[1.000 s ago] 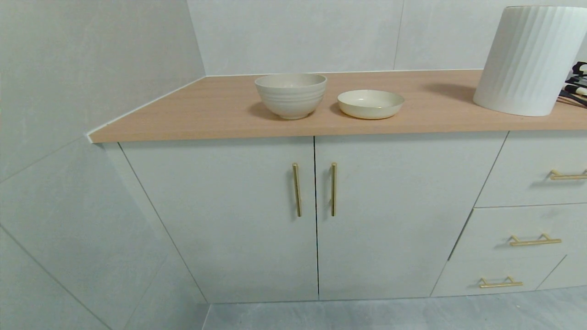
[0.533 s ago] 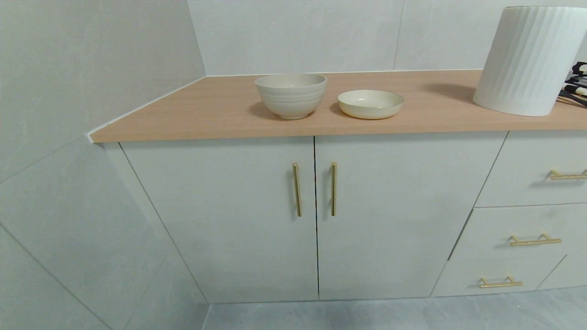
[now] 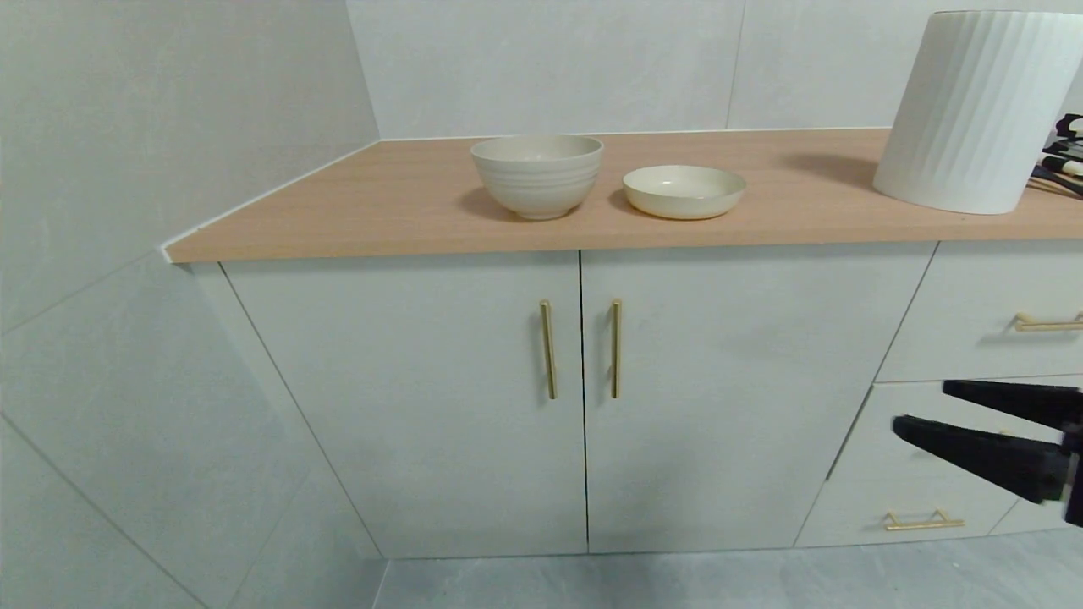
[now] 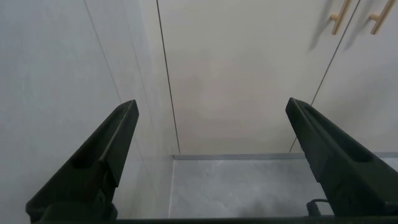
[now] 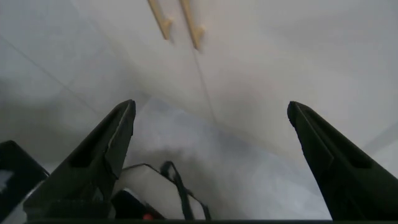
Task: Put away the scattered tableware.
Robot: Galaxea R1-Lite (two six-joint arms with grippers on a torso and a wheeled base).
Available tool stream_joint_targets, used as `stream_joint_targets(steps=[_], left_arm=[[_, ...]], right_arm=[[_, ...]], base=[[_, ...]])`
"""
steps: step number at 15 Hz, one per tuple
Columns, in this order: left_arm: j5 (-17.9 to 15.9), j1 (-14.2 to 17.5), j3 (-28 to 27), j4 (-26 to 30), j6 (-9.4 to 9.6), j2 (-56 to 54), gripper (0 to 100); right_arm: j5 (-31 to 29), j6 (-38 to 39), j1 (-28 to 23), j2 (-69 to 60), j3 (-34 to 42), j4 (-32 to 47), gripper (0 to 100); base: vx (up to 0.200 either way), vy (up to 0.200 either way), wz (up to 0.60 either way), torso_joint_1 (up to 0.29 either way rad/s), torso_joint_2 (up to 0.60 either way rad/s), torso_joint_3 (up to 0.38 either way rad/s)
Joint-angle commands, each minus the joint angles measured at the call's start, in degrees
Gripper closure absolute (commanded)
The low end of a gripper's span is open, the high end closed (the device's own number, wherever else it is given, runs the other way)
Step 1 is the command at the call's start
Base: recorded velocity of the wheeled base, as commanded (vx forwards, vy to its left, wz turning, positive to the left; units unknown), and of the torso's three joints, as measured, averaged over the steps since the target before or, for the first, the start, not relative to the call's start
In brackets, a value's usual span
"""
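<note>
The right claw point(image 3: 922, 406) has just come up by the drawers point(image 3: 956, 313), open and empty. The left claw point(image 4: 211, 109) is open too. The bowl point(image 3: 536, 176) and the little dish point(image 3: 684, 191) sit side by side on the counter point(image 3: 381, 203), so tidying is only starting

right gripper point(image 3: 922, 406) cut off by head view's right edge past fingers point(image 3: 973, 452). ribbed white container point(image 3: 973, 110) clipped at same edge. dark items point(image 3: 1064, 156) behind it on worktop point(image 3: 381, 203): partly hidden, cut off, can't identify. door handles point(image 5: 193, 28) blurred in right wrist view.
</note>
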Motion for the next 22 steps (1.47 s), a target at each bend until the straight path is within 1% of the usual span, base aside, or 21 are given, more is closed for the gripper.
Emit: stream_joint_targets(steps=[1, 2, 4, 9, 11, 13, 14, 16, 17, 19, 22], left_arm=[[0.0, 0.0, 0.0, 0.0, -0.01, 0.0, 0], [0.0, 0.0, 0.0, 0.0, -0.01, 0.0, 0], [0.0, 0.0, 0.0, 0.0, -0.01, 0.0, 0], [0.0, 0.0, 0.0, 0.0, -0.01, 0.1, 0], [0.0, 0.0, 0.0, 0.0, -0.01, 0.1, 0], [0.0, 0.0, 0.0, 0.0, -0.01, 0.0, 0], [0.0, 0.0, 0.0, 0.0, -0.01, 0.0, 0], [0.0, 0.0, 0.0, -0.1, -0.01, 0.1, 0], [0.0, 0.0, 0.0, 0.0, -0.01, 0.0, 0], [0.0, 0.0, 0.0, 0.0, -0.01, 0.0, 0], [0.0, 0.0, 0.0, 0.0, -0.01, 0.0, 0]], right_arm=[[0.1, 0.8, 7.3, 18.9, -9.4, -5.0, 0], [0.1, 0.8, 8.5, 21.7, -12.1, -4.8, 0], [0.1, 0.8, 9.4, 27.0, -18.0, -4.6, 0], [0.1, 0.8, 10.7, 39.1, -27.7, -5.1, 0], [0.1, 1.0, 10.8, 41.4, -28.6, -5.4, 0], [0.1, 3.6, 12.5, 43.6, -28.6, -8.9, 0], [0.0, 6.7, 14.2, 45.4, -28.5, -12.6, 0], [-0.5, 8.4, 16.2, 49.3, -28.3, -19.0, 0], [-0.8, 8.6, 16.3, 50.7, -28.4, -20.9, 0], [-0.6, 9.6, 16.3, 51.9, -28.6, -22.1, 0], [-0.6, 12.6, 16.3, 53.7, -28.3, -28.8, 0]], base=[[0.000, 0.000, 0.00, 0.000, 0.00, 0.000], [0.000, 0.000, 0.00, 0.000, 0.00, 0.000], [0.000, 0.000, 0.00, 0.000, 0.00, 0.000], [0.000, 0.000, 0.00, 0.000, 0.00, 0.000], [0.000, 0.000, 0.00, 0.000, 0.00, 0.000], [0.000, 0.000, 0.00, 0.000, 0.00, 0.000], [0.000, 0.000, 0.00, 0.000, 0.00, 0.000], [0.000, 0.000, 0.00, 0.000, 0.00, 0.000], [0.000, 0.000, 0.00, 0.000, 0.00, 0.000], [0.000, 0.000, 0.00, 0.000, 0.00, 0.000], [0.000, 0.000, 0.00, 0.000, 0.00, 0.000]])
